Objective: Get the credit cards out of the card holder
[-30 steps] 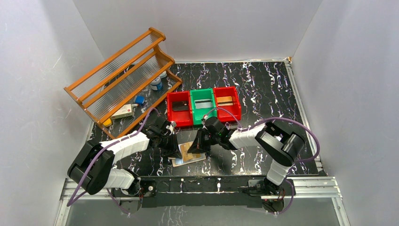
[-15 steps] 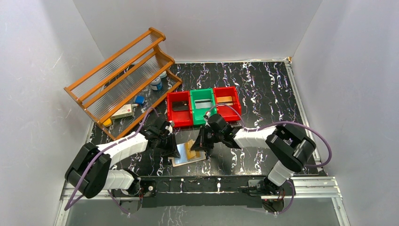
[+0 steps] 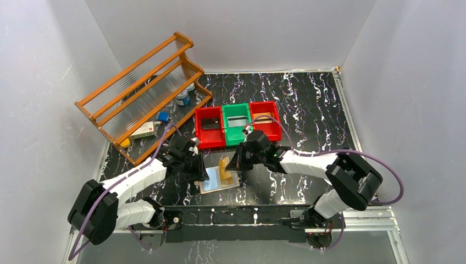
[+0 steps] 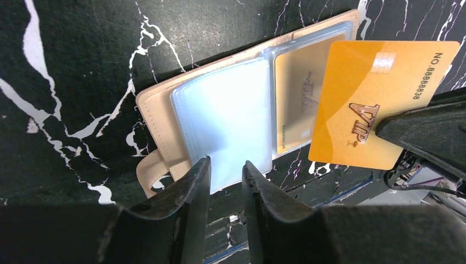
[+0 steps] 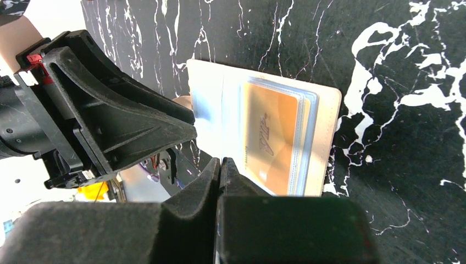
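The tan card holder (image 3: 218,181) lies open on the black marbled table, its pale blue sleeves (image 4: 225,121) facing up. One gold card (image 4: 297,104) sits inside a sleeve. My right gripper (image 3: 233,164) is shut on an orange-gold credit card (image 4: 379,93) and holds it clear of the holder, above its right half. My left gripper (image 4: 226,165) hovers at the holder's near left edge, its jaws a narrow gap apart with nothing between them. In the right wrist view the holder (image 5: 324,137) lies beyond my pressed-together jaws (image 5: 220,162).
Behind the holder stand a red bin (image 3: 209,137), a green bin (image 3: 237,136) and a second red bin (image 3: 265,133), each with a card inside. A wooden rack (image 3: 144,93) leans at the back left over small items. The table's metal front rail (image 3: 247,212) is close.
The right gripper has drawn the orange-gold card out of the holder and carried it back and up. The left gripper's jaws have parted and let go of the holder, which now lies flat.
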Action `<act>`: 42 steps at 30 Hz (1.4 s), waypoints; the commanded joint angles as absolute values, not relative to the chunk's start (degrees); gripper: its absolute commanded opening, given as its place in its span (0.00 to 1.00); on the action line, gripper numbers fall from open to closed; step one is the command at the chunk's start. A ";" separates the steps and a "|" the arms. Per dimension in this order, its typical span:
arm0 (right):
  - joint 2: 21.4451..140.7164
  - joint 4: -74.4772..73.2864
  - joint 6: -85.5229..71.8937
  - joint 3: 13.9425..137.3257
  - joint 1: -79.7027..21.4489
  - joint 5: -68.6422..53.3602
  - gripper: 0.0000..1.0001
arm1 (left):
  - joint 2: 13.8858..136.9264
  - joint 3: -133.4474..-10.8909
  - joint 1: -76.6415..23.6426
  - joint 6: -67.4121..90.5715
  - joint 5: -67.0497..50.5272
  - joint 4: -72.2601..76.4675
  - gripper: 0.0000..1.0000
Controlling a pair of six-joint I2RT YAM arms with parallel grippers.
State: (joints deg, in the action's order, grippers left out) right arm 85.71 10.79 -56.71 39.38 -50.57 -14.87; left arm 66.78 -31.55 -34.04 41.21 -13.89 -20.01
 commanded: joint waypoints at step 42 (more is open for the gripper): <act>78.00 -19.30 -25.53 58.79 -33.65 11.53 0.00 | 51.82 -33.72 -34.30 43.66 -1.92 -27.86 0.71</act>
State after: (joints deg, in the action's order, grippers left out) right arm 75.46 -17.39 -29.54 54.65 -34.30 16.27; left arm 51.64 -32.53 -34.04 43.53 -2.28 -27.07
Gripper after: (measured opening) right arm 0.071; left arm 0.709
